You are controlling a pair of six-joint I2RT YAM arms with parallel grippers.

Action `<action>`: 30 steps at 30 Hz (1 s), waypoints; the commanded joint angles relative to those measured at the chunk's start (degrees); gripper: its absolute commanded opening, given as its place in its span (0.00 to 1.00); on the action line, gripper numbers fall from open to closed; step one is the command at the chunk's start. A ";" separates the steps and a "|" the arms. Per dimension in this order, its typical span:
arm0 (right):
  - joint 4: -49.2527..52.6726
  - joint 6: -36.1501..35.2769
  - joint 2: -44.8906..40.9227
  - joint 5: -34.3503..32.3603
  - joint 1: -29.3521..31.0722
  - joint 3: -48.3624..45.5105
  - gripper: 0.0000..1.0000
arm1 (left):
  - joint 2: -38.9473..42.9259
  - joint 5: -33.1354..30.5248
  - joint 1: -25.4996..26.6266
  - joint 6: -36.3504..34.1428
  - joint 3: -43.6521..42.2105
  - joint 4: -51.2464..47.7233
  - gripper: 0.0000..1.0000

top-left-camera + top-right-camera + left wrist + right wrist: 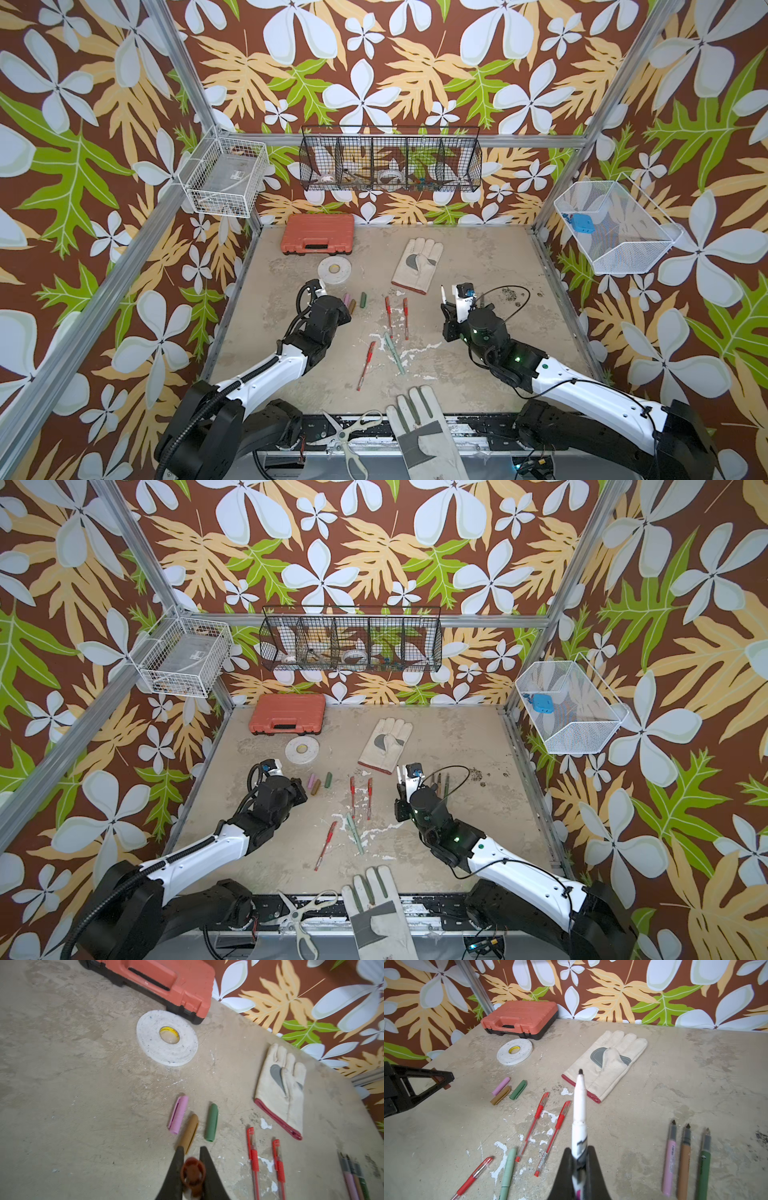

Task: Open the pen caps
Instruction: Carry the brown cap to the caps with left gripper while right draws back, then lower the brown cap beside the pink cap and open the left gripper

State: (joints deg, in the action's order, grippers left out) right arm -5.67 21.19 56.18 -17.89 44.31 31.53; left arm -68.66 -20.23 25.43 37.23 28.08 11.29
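Pen caps are being collected in one group on the left part of the table (478, 340), apparently so that removed parts are being kept apart from the barrels. The pink cap (179, 1114), the gold cap (189, 1132) and the dark green cap (212, 1122) are lying close together and roughly parallel. A fourth, the brown cap (192, 1175), is being held clamped between the jaws of the left gripper (192, 1150), just short of the gold cap. This position is being read as an approach for setting it down beside the group. The white marker (580, 1105) that matches it is being gripped by the right gripper (579, 1150), with the jaws closed on the lower barrel and the bare dark tip pointing away from the wrist toward the back wall. Three uncapped pens, the pink pen (669, 1159), the gold pen (684, 1163) and the dark green pen (704, 1169), are lying in a parallel row on the right, so the marker is probably being destined for that row. Three red pens (532, 1124) and the mint pen (508, 1172) are lying in the middle with caps on, so about half of the work is being judged outstanding. In both top views the left arm (266, 365) is being extended forward and low with the wrist pitched down. The right arm (582, 382) is being carried bent, with its gripper raised clear of the table.
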 commanded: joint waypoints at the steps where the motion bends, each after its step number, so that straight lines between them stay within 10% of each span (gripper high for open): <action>1: 0.84 1.74 -0.37 1.28 -1.40 -0.22 0.00 | -3.55 2.69 -2.27 -0.49 1.34 -2.55 0.00; 17: 1.08 2.01 -0.89 0.95 -2.52 -0.93 0.00 | -20.49 13.24 -7.56 -1.88 5.85 -1.50 0.00; 30: 1.34 3.17 -0.81 3.19 -4.90 -0.90 0.00 | -22.86 13.14 -7.95 -3.21 7.53 -2.76 0.32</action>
State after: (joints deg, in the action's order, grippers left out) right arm -4.25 23.75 55.57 -14.92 39.64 30.59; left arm -92.36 -6.68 17.67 34.44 36.14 12.91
